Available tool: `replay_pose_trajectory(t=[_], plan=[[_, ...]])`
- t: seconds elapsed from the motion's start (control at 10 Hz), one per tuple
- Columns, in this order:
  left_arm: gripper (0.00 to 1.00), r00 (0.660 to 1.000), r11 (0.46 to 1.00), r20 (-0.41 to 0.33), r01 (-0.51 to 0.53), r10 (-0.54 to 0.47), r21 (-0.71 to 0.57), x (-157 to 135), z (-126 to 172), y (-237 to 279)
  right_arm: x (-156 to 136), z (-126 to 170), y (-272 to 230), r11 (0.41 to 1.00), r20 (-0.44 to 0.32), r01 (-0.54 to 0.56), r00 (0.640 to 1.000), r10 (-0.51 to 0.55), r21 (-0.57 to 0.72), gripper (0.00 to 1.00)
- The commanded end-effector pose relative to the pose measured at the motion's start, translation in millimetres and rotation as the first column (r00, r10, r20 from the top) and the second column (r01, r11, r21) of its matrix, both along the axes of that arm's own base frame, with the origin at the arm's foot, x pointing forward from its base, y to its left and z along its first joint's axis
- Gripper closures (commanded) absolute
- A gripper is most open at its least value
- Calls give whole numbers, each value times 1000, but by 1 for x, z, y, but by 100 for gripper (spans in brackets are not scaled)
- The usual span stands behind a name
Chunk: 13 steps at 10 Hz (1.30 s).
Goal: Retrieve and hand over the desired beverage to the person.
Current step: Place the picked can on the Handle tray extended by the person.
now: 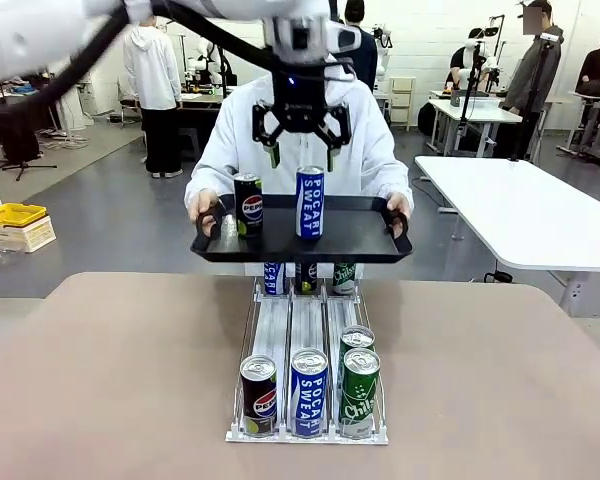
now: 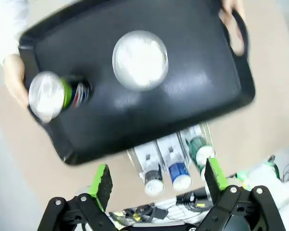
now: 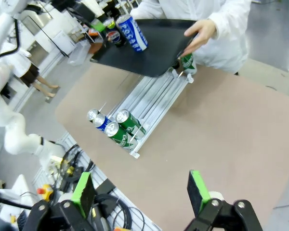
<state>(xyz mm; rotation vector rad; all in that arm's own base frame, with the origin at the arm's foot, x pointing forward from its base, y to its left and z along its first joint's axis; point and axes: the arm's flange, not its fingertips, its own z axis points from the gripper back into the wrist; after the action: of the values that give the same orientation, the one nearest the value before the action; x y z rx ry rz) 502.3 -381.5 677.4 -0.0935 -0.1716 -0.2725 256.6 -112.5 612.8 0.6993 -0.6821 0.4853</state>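
Front view: the person (image 1: 300,130) at the far edge of the table (image 1: 100,380) holds a black tray (image 1: 360,235) by both handles, above the far end of the can rack (image 1: 307,330). A blue-and-white can (image 1: 309,203) stands mid-tray, with a dark cola can (image 1: 247,204) beside it near the tray's left edge. The left gripper (image 1: 302,146) hangs just above the blue-and-white can, fingers spread and empty. Four more cans wait at the rack's near end, bare tabletop on both sides. Over the table's near edge, the right gripper (image 3: 140,193) hovers, released.
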Motion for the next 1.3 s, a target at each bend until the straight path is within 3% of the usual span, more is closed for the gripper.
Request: replay_pose_trajectory(t=[0.0,0.2,0.4,0.7,0.9,1.0,1.2], plan=[[0,992,987,-13,127,-129,-102,-86,-27,121,1,-1,1,1000,17,-19,1000,19,23,0],[0,976,959,8,213,-216,-184,-120,-49,192,1,-1,1,1000,17,-19,1000,19,23,0],[0,972,951,93,230,-214,-208,-142,-55,230,1,-1,1,1000,17,-19,1000,19,23,0],[0,984,966,113,161,-140,-202,-154,-49,250,1,-1,1,1000,17,-19,1000,19,23,0],[0,999,986,52,14,-6,-164,-142,-56,252,1,-1,1,1000,17,-19,1000,19,23,0],[0,985,964,95,164,-147,-209,-157,-52,259,1,-1,1,1000,17,-19,1000,19,23,0],[0,985,964,95,164,-147,-209,-157,-52,259,1,-1,1,1000,17,-19,1000,19,23,0]])
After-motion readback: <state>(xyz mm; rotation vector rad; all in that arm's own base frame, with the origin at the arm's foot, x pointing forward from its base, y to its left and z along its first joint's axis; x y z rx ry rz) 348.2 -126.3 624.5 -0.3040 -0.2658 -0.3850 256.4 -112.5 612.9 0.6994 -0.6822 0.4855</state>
